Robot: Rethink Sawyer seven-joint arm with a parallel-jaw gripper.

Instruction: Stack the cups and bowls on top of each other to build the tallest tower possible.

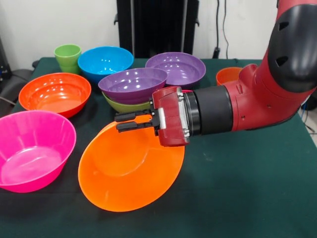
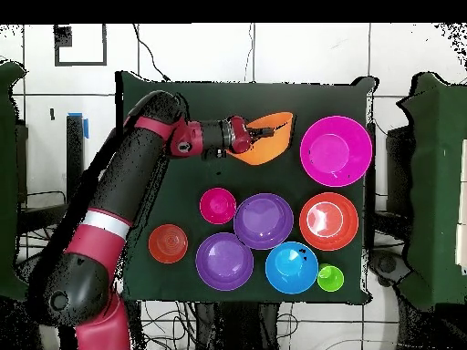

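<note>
My gripper (image 1: 128, 122) reaches sideways, shut on the rim of the large orange bowl (image 1: 130, 168) and holding it tilted, open side up toward the camera. The overhead view shows the gripper (image 2: 258, 133) and this bowl (image 2: 274, 138) near the table's far edge. The tower, a purple bowl (image 1: 132, 84) on a lime-green bowl (image 1: 123, 105), stands just behind the gripper and shows from above (image 2: 264, 221). The green cup (image 1: 68, 57) stands at the back left. The small magenta bowl (image 2: 218, 205) is hidden by the arm in the front view.
A large pink bowl (image 1: 32, 148) sits front left and a red-orange bowl (image 1: 54, 93) behind it. A blue bowl (image 1: 105, 62), a second purple bowl (image 1: 177, 68) and a small orange bowl (image 1: 228, 75) line the back.
</note>
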